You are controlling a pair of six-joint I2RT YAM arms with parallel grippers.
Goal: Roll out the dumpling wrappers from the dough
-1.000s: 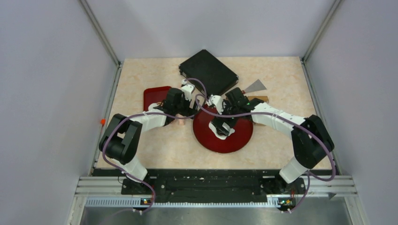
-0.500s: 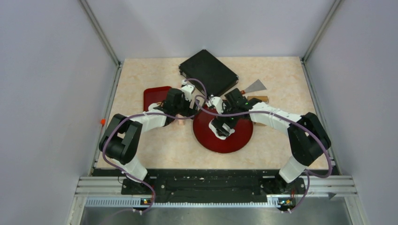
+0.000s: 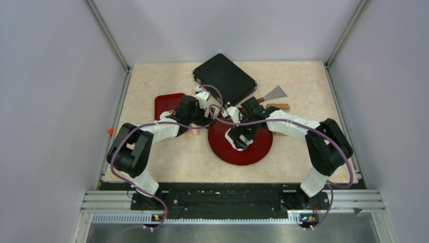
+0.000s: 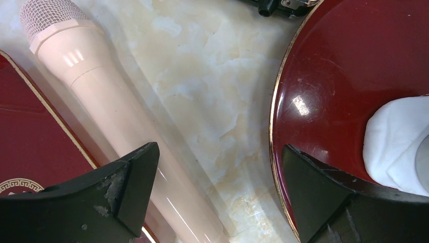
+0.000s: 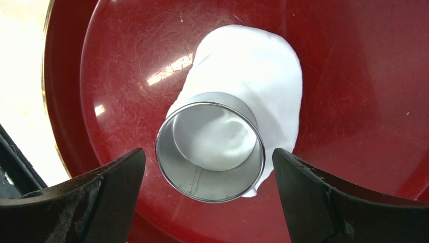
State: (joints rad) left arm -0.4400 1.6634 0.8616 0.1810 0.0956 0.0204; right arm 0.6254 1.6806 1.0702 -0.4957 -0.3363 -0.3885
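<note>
**Now: push the ring clean through the dough**

The step in hand looks like stamping out a wrapper. The ring cutter (image 5: 202,179) stands on the flattened dough (image 5: 258,66), close to one edge of the patch, on the round red plate (image 5: 354,101). To cut well, I judge the ring should sit wholly over dough and be pressed straight down with a slight twist. Otherwise the disc may come out ragged on one side.

The right pincer (image 5: 210,167) is spread wide, one finger on either side of the ring, touching neither ring nor dough and holding nothing. The left pincer (image 4: 217,157) is likewise wide open and empty, above the tabletop (image 4: 202,76) between the plate's rim and a pale pink stick (image 4: 116,116) beside a red tray (image 4: 30,131).
</note>
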